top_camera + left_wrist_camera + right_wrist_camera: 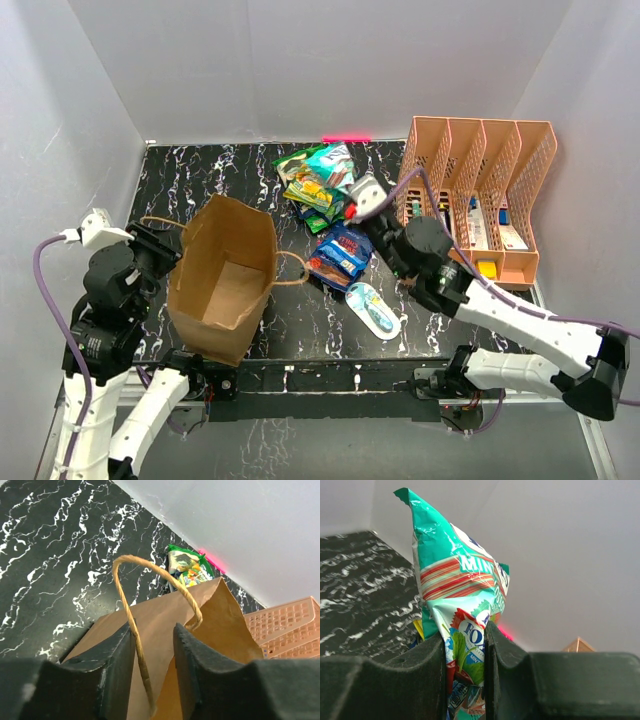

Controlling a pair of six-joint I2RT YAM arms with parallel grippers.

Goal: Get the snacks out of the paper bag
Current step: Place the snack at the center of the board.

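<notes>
The brown paper bag (225, 275) stands open at the front left of the black marbled table. My left gripper (165, 250) is at the bag's left rim. In the left wrist view its fingers (155, 650) stand apart, with the bag's edge (225, 615) and a twisted handle (125, 595) in the gap. My right gripper (465, 650) is shut on a teal mint packet (455, 575), holding it upright by its lower end. Seen from above, that gripper (372, 212) is beside a heap of snacks (315, 180). A dark blue packet (340, 255) lies right of the bag.
A white-and-teal blister pack (373, 308) lies near the front edge. The peach mesh organizer (490, 190) with small boxes stands at the right, close behind the right arm. White walls enclose the table on three sides. A green packet (187, 567) shows beyond the bag.
</notes>
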